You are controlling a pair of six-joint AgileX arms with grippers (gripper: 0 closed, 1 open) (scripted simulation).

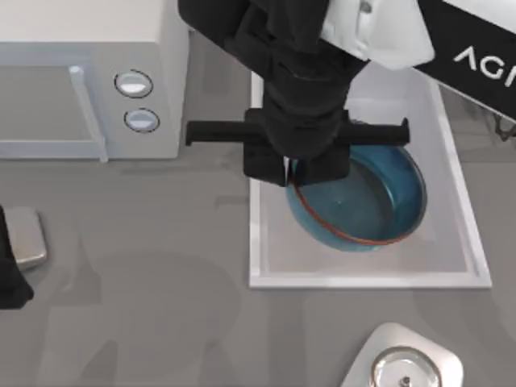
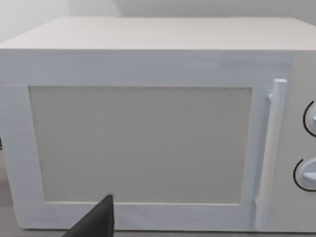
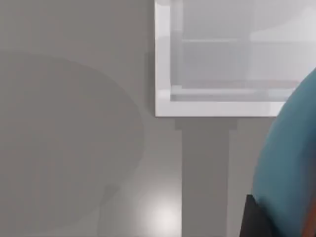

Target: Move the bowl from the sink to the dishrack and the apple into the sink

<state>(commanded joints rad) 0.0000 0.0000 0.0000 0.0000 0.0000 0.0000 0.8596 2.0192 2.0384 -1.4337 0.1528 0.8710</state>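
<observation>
My right gripper (image 1: 292,173) sits on the left rim of the bowl (image 1: 371,197) — round, glazed blue, thin reddish edge — above the white rectangular sink (image 1: 451,242); I cannot tell how its fingers stand. My left arm is parked at the table's left edge, facing the boxy white microwave (image 2: 148,123).

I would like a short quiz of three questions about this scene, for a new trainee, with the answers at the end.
1. True or false: the bowl is above the sink.
2. Which appliance stands at the table's left side? A) microwave B) toaster C) kettle
3. Fill in: the right gripper is at the bowl's ____ rim, seen from above.

Key
1. True.
2. A.
3. Left. The right arm reaches down over the sink to that edge; the left gripper is parked at the table's left edge, facing the microwave.
</observation>
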